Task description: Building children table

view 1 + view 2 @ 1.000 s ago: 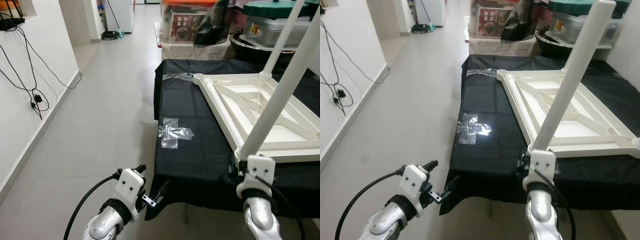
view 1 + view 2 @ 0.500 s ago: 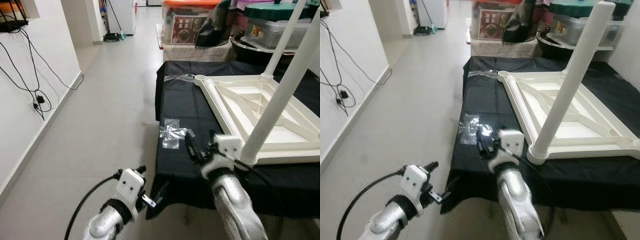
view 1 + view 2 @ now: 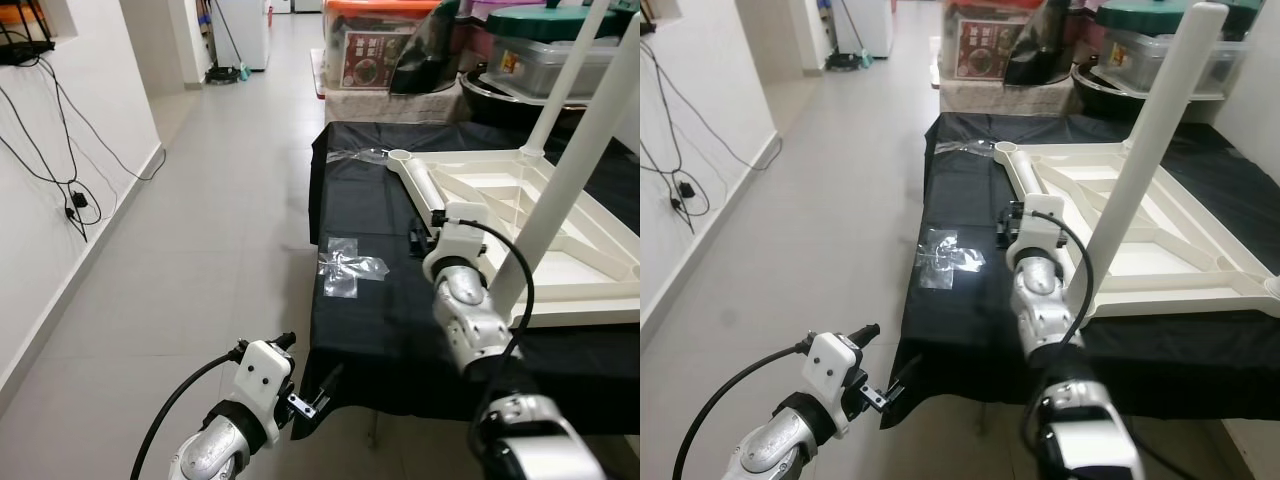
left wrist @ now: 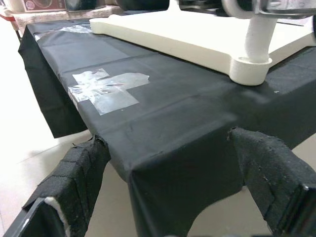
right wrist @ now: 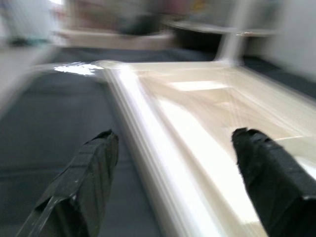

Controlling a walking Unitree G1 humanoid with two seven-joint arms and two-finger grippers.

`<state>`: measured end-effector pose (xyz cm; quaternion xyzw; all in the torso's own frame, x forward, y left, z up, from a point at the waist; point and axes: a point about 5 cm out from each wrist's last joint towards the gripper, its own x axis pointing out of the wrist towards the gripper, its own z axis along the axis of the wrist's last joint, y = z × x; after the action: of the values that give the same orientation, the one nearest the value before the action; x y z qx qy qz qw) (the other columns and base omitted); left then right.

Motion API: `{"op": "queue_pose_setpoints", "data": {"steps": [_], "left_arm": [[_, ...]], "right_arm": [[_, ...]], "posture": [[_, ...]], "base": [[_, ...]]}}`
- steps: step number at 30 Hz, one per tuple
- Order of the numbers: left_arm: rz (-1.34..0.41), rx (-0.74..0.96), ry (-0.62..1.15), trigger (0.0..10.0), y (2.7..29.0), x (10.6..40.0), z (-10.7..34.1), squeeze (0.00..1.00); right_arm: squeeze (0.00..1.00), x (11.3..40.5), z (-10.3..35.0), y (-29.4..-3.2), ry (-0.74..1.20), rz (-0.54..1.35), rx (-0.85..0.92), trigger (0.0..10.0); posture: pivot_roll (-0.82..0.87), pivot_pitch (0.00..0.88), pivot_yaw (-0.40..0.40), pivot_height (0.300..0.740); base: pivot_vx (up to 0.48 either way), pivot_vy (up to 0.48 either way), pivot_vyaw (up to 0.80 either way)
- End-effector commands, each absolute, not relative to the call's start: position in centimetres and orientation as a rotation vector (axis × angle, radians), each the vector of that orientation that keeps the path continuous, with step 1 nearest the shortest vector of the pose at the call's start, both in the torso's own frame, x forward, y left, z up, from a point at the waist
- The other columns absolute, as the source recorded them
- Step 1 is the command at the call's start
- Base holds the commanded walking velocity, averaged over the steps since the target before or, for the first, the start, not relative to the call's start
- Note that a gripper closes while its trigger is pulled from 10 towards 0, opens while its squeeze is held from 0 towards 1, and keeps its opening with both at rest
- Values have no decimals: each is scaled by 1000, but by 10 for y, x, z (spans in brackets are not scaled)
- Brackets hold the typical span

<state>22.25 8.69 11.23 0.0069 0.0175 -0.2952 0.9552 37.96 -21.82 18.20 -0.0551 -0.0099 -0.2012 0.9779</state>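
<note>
A grey tiled floor (image 3: pixel 220 200) runs along a white wall (image 3: pixel 60 200) with black cables (image 3: pixel 70 190) hanging on it. To the right stands a work surface under a black cloth (image 3: pixel 380 290), its near corner hanging over the edge. Beyond its far end sit storage boxes (image 3: pixel 375 50) and lidded plastic containers (image 3: pixel 545 45).

On the cloth lies the white children's table top (image 3: pixel 1140 230), upside down, ribbed underside up. Two white legs stand fitted in it: the near leg (image 3: pixel 1140 150) rises from the socket at the near left corner, and a far leg (image 3: pixel 560 85) rises from a far-side socket. An open round socket (image 3: pixel 1007 147) shows at the far left corner. A patch of clear tape (image 3: pixel 348 266) is stuck to the cloth left of the table top, apart from it.

The right arm (image 3: pixel 465 310) reaches forward over the cloth, just beside the near leg. The right gripper (image 5: pixel 173 163) hovers above the left rail (image 5: pixel 143 128) of the table top, its two black fingers (image 5: pixel 84 173) spread wide and holding nothing; this wrist view is blurred.

The left gripper (image 4: pixel 163 177) hangs low at the near corner of the cloth, in front of the edge, fingers (image 4: pixel 69 182) spread apart and empty, one to each side of the draped corner.
</note>
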Motion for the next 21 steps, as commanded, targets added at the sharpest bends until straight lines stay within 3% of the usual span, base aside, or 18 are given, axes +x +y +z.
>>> {"op": "queue_pose_setpoints", "data": {"steps": [1, 5, 8, 9, 11, 13, 16, 21], "left_arm": [[-587, 24, 57, 10000, 90, 221, 109, 0], [-588, 24, 57, 10000, 90, 222, 109, 0], [-591, 24, 58, 10000, 90, 223, 108, 0], [-591, 24, 58, 10000, 90, 223, 108, 0], [-595, 24, 59, 10000, 90, 224, 108, 0], [-595, 24, 59, 10000, 90, 224, 108, 0], [-600, 32, 56, 10000, 90, 225, 108, 0], [-596, 36, 55, 10000, 91, 225, 108, 0]], "right_arm": [[0, 372, 186, -251, -14, -582, -148, 10000], [0, 365, 188, -273, -27, -656, -168, 10000], [0, 341, 186, -327, -34, -830, -230, 10000], [0, 341, 186, -327, -34, -830, -230, 10000], [0, 323, 179, -358, 4, -963, -230, 10000], [0, 323, 179, -358, 4, -963, -230, 10000], [0, 306, 181, -387, 20, -1064, -241, 10000], [0, 306, 190, -397, 5, -998, -195, 10000]], "posture": [[102, 54, -31, 740], [96, 54, -26, 740], [86, 51, -19, 740], [86, 51, -19, 740], [79, 51, -12, 740], [79, 51, -12, 740], [85, 49, -13, 740], [81, 50, -7, 740]], "base": [[0, 0, 0], [0, 0, 0], [0, 0, 0], [0, 0, 0], [0, 0, 0], [0, 0, 0], [0, 0, 0], [0, 0, 0]]}}
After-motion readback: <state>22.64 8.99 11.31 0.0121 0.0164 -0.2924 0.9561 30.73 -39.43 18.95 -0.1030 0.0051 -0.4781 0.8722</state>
